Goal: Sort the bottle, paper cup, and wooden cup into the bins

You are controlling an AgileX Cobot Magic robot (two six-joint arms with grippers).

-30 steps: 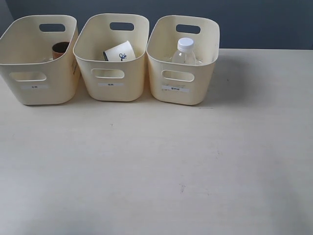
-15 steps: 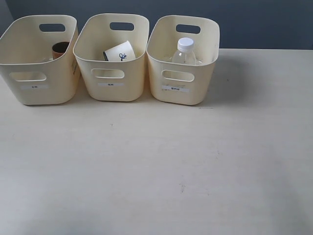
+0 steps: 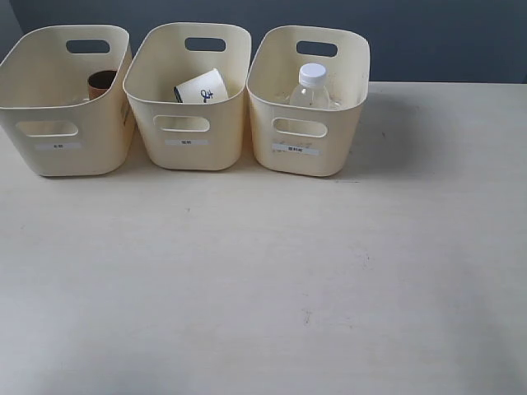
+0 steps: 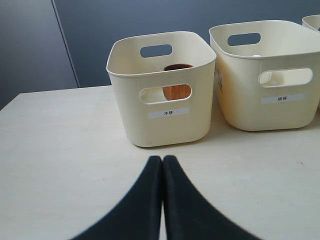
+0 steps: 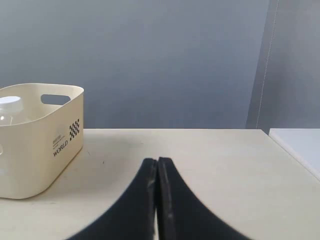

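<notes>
2 grippers, both empty. Seen from its own wrist camera, the left gripper (image 4: 162, 161) has its black fingers pressed flat together with nothing between them, hanging over bare table (image 4: 60, 150) on the near side of the left bin (image 4: 161, 107). The right gripper (image 5: 156, 162) is the same — fingers closed tip to tip on nothing — over the table near the right bin (image 5: 40, 145). Neither gripper appears in the exterior view.

Beyond them, 3 cream bins stand in a row at the far edge of the table (image 3: 263, 288), sides almost touching, each with oval handle cut-outs and a small label on its front. The wooden cup (image 3: 101, 82) sits in the left bin (image 3: 62, 152); only its dark brown rim and upper side show above the wall, and in the left wrist view its wood grain shows through the front cut-out (image 4: 176, 91). The paper cup (image 3: 202, 88) lies tilted on its side in the middle bin (image 3: 189, 148), blue print facing up. The bottle (image 3: 311, 87) stands upright in the right bin (image 3: 305, 156) with its white cap level with the rim; the right wrist view catches that cap (image 5: 9, 101) just inside the wall. A dark blue-grey wall (image 3: 445, 37) runs behind the row.
</notes>
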